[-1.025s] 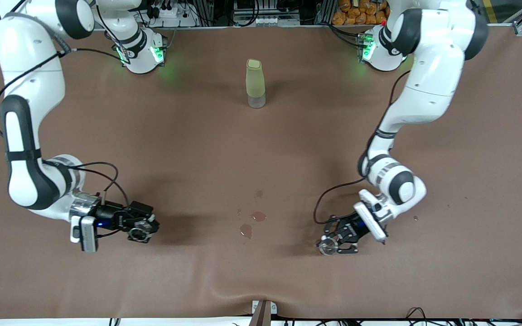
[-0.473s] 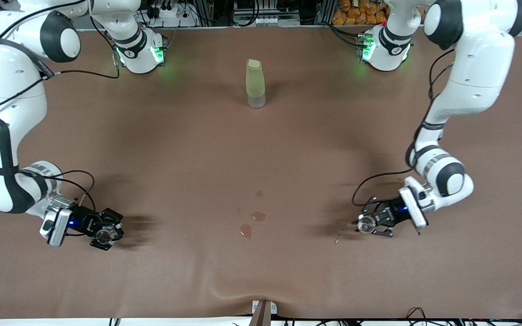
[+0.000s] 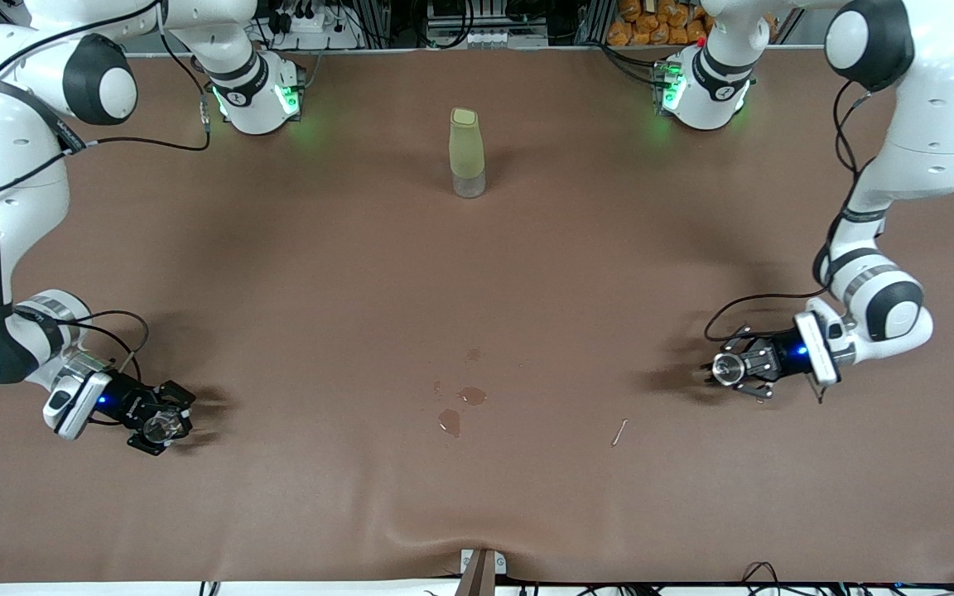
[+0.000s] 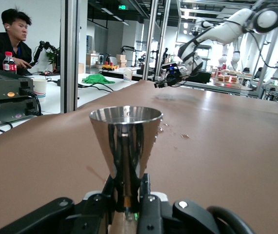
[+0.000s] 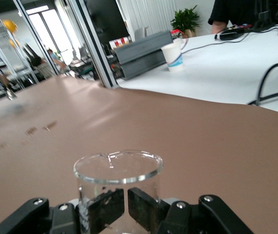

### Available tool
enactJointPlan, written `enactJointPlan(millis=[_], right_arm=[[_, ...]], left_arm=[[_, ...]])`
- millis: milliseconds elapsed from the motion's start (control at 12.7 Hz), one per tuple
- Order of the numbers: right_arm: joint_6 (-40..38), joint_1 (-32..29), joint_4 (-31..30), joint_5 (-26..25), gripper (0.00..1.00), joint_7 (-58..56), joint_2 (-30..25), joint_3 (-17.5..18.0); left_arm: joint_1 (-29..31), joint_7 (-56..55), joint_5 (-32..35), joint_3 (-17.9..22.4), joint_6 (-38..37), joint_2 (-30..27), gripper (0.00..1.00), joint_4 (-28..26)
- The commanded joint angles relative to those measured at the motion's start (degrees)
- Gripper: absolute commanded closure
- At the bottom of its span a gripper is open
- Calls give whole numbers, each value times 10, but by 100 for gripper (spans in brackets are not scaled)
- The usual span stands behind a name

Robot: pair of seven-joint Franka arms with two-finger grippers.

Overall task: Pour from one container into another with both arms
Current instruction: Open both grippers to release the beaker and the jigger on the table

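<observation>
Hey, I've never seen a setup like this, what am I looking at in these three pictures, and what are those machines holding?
These are two white robot arms bolted to a table covered in brown cloth. The wide picture looks down from a camera facing them. The other two come from small cameras on each arm's wrist.

The left tool, over its own end of the table, is shut on a shiny metal measuring cup, pinched at its narrow waist. The right tool, over the other end, is shut on a clear glass beaker.

On the cloth stands a tall yellowish bottle between the arms' bases. Nearer the camera are a few wet spots and a small pale stick.
</observation>
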Motion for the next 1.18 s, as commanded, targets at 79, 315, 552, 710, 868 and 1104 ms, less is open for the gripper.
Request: enactJointPlan(millis=[79,315,552,710,868,1104], right_arm=[[23,-16,21,-6,100,-56,22,6],[28,-16,34,5,100,-71,43,7],[27,-16,35,41,100,-89,53,8],[25,-18,35,53,100,-100,60,8],[24,-19,35,56,33,-95,60,9],[16,-18,34,106,0,-94,60,10]], left_arm=[[54,61,68,-7,-56,-7,100,-24],[76,95,99,-7,-83,1,100,-22],[91,125,99,-7,-86,38,100,-15],[94,139,98,-7,-86,51,100,-9],[100,132,98,-5,-86,53,100,-3],[102,131,99,-5,-86,57,100,-3]])
